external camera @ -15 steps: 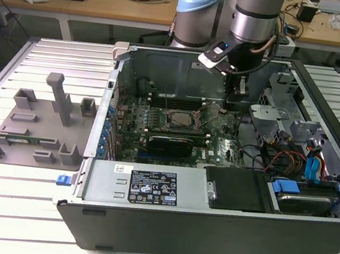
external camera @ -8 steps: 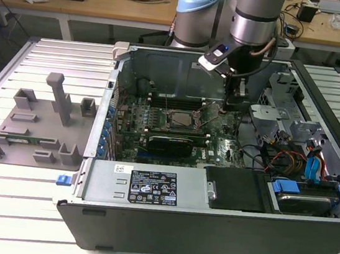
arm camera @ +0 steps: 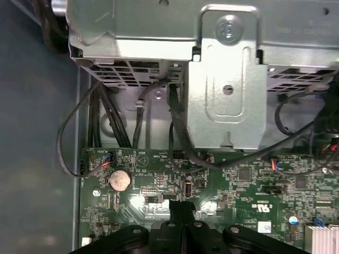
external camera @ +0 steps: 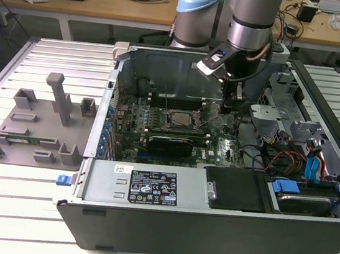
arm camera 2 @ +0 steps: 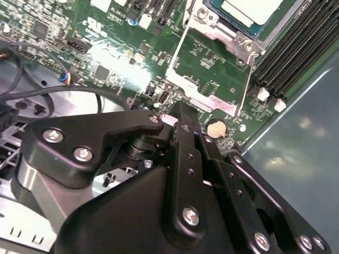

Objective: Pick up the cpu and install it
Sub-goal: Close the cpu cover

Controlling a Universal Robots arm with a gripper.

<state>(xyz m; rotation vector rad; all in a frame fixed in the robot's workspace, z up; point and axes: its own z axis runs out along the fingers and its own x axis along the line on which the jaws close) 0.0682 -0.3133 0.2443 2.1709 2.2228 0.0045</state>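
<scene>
In the exterior view, the robot arm reaches down into an open computer case [external camera: 206,232] lying on a ribbed metal surface [external camera: 14,213], with the gripper [external camera: 227,109] low over the green motherboard [external camera: 157,128]. The cpu [external camera: 180,117] lies flat and face up in the board's black-framed socket, towards the exterior view's left of the gripper and apart from it. A grey moulded fixture [external camera: 33,121] sits outside the case. In the second wrist view, the cpu [arm camera 2: 249,9] is a square chip with no longer side, its bright silver-white top plate edged by a blue-green rim and its edges square to the socket. A hinged metal frame [arm camera 2: 212,69] lies swung open beside it, and a coin battery [arm camera 2: 214,128] is just past the gripper [arm camera 2: 183,114], whose black jaws are closed on nothing. In the first wrist view, the gripper [arm camera: 183,207] hangs over the board near the coin battery [arm camera: 119,180], below a perforated steel cage [arm camera: 228,79] trailing black cables [arm camera: 175,132].
</scene>
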